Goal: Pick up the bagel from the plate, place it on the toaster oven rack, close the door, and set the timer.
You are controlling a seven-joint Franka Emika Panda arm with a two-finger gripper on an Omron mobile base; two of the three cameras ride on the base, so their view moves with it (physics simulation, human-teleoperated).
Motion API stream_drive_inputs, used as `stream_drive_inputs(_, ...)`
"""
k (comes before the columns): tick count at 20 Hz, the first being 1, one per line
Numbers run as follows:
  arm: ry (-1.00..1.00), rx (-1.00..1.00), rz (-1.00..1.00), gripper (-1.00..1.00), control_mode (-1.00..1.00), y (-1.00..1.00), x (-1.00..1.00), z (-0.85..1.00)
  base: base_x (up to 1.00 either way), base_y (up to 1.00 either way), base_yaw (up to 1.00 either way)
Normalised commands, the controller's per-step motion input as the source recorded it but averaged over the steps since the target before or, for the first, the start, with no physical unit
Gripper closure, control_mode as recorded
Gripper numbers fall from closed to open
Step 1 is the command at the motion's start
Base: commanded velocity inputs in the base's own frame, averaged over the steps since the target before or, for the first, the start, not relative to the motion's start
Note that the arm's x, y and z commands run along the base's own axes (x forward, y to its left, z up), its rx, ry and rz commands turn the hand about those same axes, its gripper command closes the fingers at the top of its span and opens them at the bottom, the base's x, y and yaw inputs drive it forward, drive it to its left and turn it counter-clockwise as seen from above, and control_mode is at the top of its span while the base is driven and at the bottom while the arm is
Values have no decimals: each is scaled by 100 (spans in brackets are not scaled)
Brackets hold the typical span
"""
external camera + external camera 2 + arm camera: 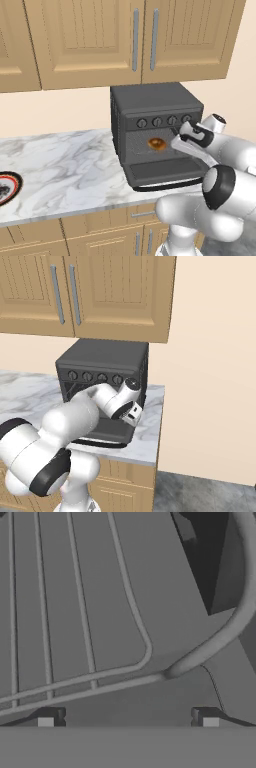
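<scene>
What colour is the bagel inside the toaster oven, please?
Orange-brown with a darker centre; the bagel shows best in the left base view.

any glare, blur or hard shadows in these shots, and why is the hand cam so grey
Left base view: flat even light, no glare; the bagel stays readable inside the dim oven. Right base view: just as even, with the arm covering much of the oven front. Hand view: nearly all grey because it looks closely at the rack wires, with soft edges and the open hand at the bottom.

A dark grey boxy toaster oven (pixel 156 117) stands on the white marble tabletop (pixel 65 170), its drop-down door (pixel 162 172) lying open. A small orange-brown bagel (pixel 157 144) rests on the wire rack (pixel 142 149) inside. A red-ringed round plate (pixel 7 186) sits at the far left edge. The white arm reaches toward the oven's right front.
</scene>
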Motion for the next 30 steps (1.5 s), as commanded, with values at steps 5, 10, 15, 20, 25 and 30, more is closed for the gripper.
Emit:
stream_drive_inputs(5,2,0,0,-100,-100,0,31,-13,0,0,0)
stream_drive_inputs(10,1,0,0,-100,-100,0,34,-4,0,0,0)
stream_drive_inputs(15,0,0,0,-100,-100,0,29,0,0,0,0)
stream_drive_inputs(20,0,0,1,-100,-100,-6,-9,10,0,0,0)
stream_drive_inputs(25,-1,0,4,-100,-100,-21,-78,73,0,0,0)
stream_drive_inputs(30,2,0,4,-100,-100,-34,-69,86,0,0,0)
